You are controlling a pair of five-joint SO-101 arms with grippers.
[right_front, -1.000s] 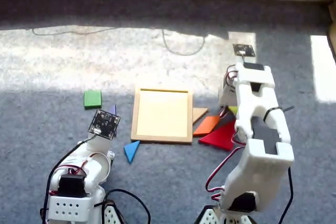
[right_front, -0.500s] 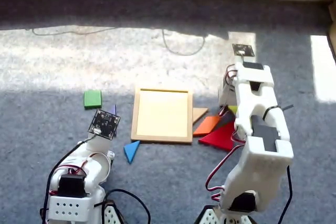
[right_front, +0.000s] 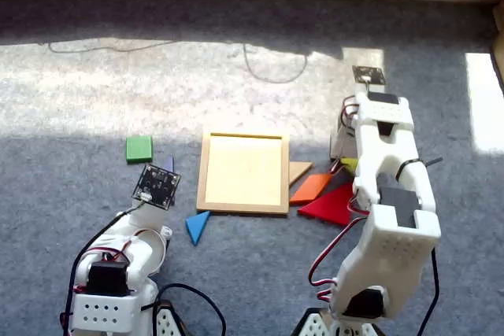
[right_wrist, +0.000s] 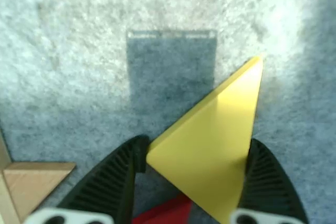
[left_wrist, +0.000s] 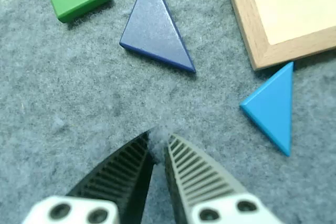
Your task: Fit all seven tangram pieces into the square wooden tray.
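A flat yellow triangle (right_wrist: 210, 145) with a smooth matte face is clamped across its width in the right gripper (right_wrist: 197, 153), just right of the grey carpet's (right_front: 94, 100) middle. It sits just beyond the red triangle (right_front: 331, 204). The square wooden tray (right_front: 203, 172) sits mid-carpet. The orange parallelogram (right_front: 311, 187) and tan wooden triangle (right_front: 299, 170) lie by its right side. The green square block (right_front: 138, 148), dark blue triangle (left_wrist: 155, 30) and light blue triangle (right_front: 198, 226) lie off its left side. The left gripper (left_wrist: 157, 140) is narrowed to a slit and holds nothing.

Overhead high view, close downward wrist views, left shares tray (right_front: 242, 208)
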